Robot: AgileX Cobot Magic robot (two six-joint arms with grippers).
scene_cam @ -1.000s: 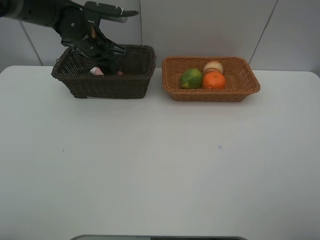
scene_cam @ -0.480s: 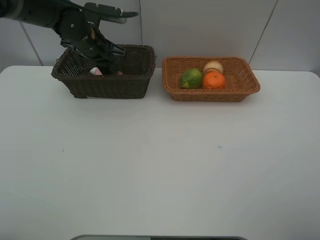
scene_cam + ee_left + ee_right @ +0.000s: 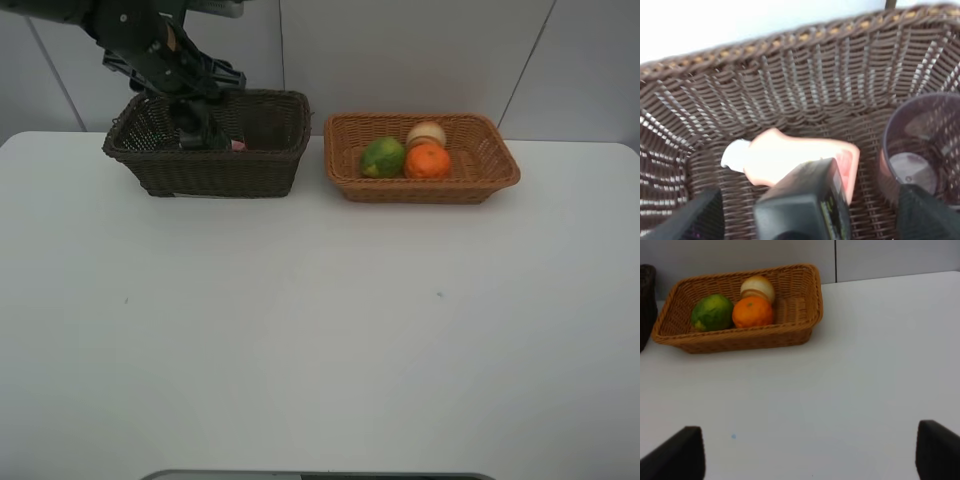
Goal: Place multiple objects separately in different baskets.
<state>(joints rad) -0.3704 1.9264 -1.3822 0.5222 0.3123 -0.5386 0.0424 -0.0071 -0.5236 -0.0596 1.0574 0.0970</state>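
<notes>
Two woven baskets stand along the far edge of the white counter (image 3: 320, 330), the dark basket (image 3: 215, 172) toward the far left corner and the tan basket (image 3: 470, 185) right of the middle, close beside each other but not touching. The left gripper (image 3: 200, 125) is rising above the dark basket, its arm coming in from the far left. In the left wrist view its two dark fingers (image 3: 700, 215) stand spread wide apart at either side, holding nothing, with the dark green bottle (image 3: 800, 207) lying between them. Under that bottle the pink bottle (image 3: 795, 157) lies on its side on the basket floor, its white cap (image 3: 735, 154) pointing toward one side wall. Just beside both bottles the mauve cup (image 3: 920, 145) stands upright against the basket wall, mouth open upward. In the tan basket the lime (image 3: 383, 157) sits at the left, the orange (image 3: 428, 160) touches it on the right, and the pale peach (image 3: 427, 133) rests behind the orange, touching it. The right gripper (image 3: 810, 460) hovers over bare counter toward the near right, fingertips (image 3: 682, 450) far apart and empty, facing the tan basket
</notes>
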